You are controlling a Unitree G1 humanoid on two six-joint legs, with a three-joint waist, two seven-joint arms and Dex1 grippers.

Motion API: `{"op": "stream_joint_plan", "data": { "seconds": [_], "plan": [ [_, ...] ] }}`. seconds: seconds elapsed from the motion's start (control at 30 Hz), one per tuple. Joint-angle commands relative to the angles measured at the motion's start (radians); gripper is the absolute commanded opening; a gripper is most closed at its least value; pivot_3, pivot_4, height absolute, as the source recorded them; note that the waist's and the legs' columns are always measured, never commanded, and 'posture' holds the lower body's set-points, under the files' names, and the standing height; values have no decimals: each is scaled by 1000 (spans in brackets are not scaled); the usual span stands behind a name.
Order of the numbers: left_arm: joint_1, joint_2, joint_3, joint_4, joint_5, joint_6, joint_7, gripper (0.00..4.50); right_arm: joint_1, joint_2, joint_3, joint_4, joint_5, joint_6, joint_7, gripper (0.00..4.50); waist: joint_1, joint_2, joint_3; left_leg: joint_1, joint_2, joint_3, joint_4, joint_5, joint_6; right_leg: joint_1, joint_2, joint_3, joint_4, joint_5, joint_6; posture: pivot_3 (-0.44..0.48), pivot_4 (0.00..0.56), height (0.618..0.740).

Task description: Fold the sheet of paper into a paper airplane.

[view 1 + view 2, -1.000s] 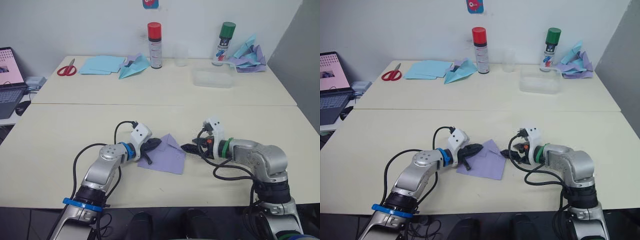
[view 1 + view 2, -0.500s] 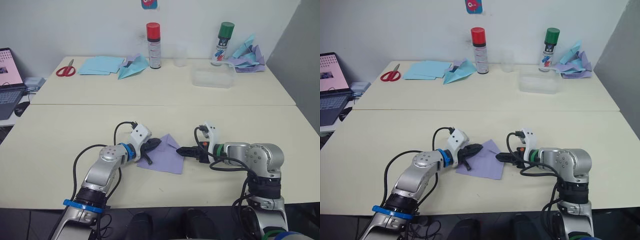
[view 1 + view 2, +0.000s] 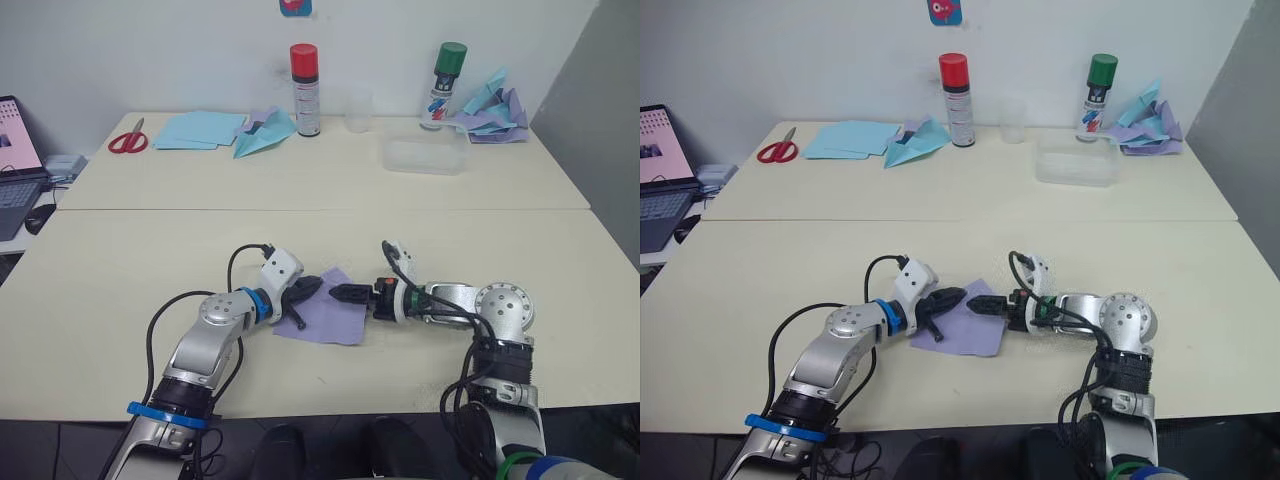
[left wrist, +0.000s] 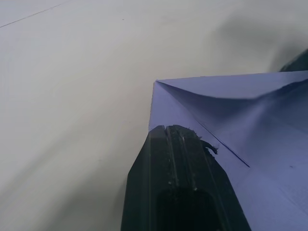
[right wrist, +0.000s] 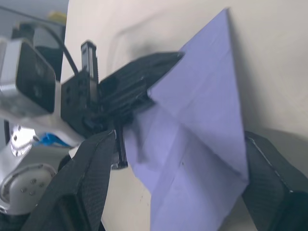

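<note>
The sheet of paper (image 3: pixel 330 314) is lavender and lies on the near table with creases and a folded flap across it. My left gripper (image 3: pixel 310 287) is shut, its fingertips (image 4: pixel 175 132) resting on the sheet's left edge. My right gripper (image 3: pixel 343 294) reaches in from the right, low over the sheet's right corner. In the right wrist view it (image 5: pixel 179 139) is open, one finger on either side of the sheet (image 5: pixel 202 130). The paper airplane is on the far table.
On the far table stand a red spray can (image 3: pixel 304 76), a green spray can (image 3: pixel 446 84), a clear cup (image 3: pixel 358 112) and a clear box (image 3: pixel 427 157). Light blue sheets (image 3: pixel 205 128), a light blue plane (image 3: pixel 264 136), scissors (image 3: pixel 127 139) and a paper heap (image 3: pixel 490 105) lie there too.
My right gripper has moved left, from just beside the sheet to over its right corner, and the forearm has rolled. The left gripper and the sheet have stayed put.
</note>
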Motion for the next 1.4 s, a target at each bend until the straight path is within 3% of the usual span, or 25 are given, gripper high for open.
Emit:
{"op": "stream_joint_plan", "data": {
  "seconds": [0.03,0.27,0.3,0.37,0.63,0.67,1.4],
  "plan": [
    [27,-1,-27,37,26,23,4,0,-50,18,-71,21,79,8,-72,3700,0,0,0,-1,0,0,0,0,0,-1,0,0,0,0,0,0,150,740],
    [-7,-2,-5,62,17,28,4,0,-46,50,-94,43,139,8,-178,3700,0,0,0,-4,0,-1,0,0,0,-1,0,-3,-2,0,0,0,150,740],
    [-11,0,-4,66,19,26,2,0,-42,55,-93,43,143,8,-189,3535,-1,0,0,-4,0,-1,0,0,0,-1,0,-3,-2,0,0,0,150,740],
    [-14,3,-3,71,21,24,0,0,-38,60,-93,41,152,8,-206,3135,-2,0,0,-4,0,-1,0,0,0,-2,0,-3,-2,0,0,0,150,740],
    [-2,11,-4,63,23,25,-3,0,-34,61,-107,41,165,8,-247,241,-5,1,0,-5,1,-2,0,0,0,-3,0,-4,-2,0,0,0,150,740],
    [-2,11,-5,62,24,26,-4,0,-29,58,-100,38,169,8,-247,33,-5,1,0,-5,1,-2,0,0,0,-3,0,-4,-2,0,0,0,150,740],
    [-38,10,-33,43,-22,55,-134,0,-64,104,-44,27,128,1,-187,33,-6,1,1,-13,0,-1,0,-1,3,-9,1,-4,-4,-1,3,0,150,740]
  ]
}}
